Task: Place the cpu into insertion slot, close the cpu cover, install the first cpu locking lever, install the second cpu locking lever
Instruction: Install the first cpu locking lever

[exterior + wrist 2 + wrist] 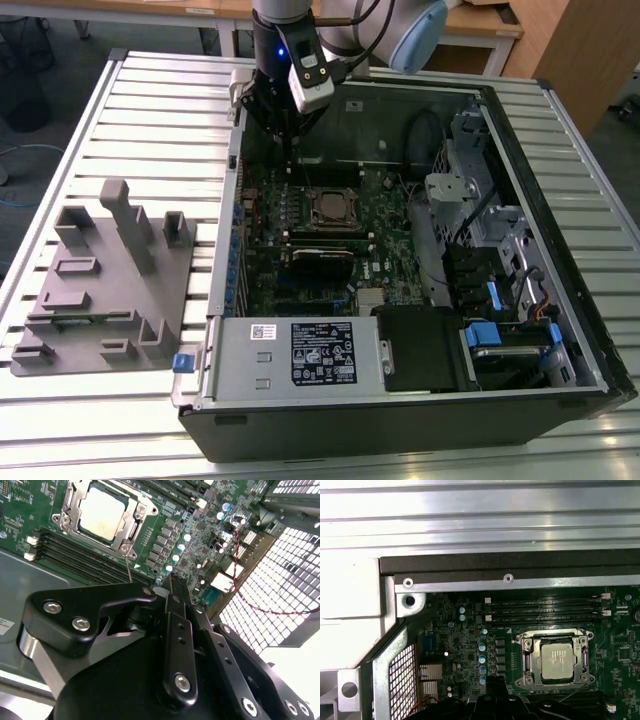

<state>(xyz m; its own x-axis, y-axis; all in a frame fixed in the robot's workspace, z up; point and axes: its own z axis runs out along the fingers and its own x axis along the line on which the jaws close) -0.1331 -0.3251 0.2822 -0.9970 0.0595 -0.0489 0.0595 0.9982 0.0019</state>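
overhead, the end effector, pinched narrow, hovers near the cpu (memory slots alongside).

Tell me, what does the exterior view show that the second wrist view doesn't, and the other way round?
Exterior view: the whole open computer case, a grey holder tray beside it, the slatted table underneath. Second wrist view: a thin wire lever beside the insertion slot. Both: the cpu seated under its cpu cover, with the gripper nearby.

The cpu is framed by the cover, inside the case; a jig is laid at the exterior view's left.
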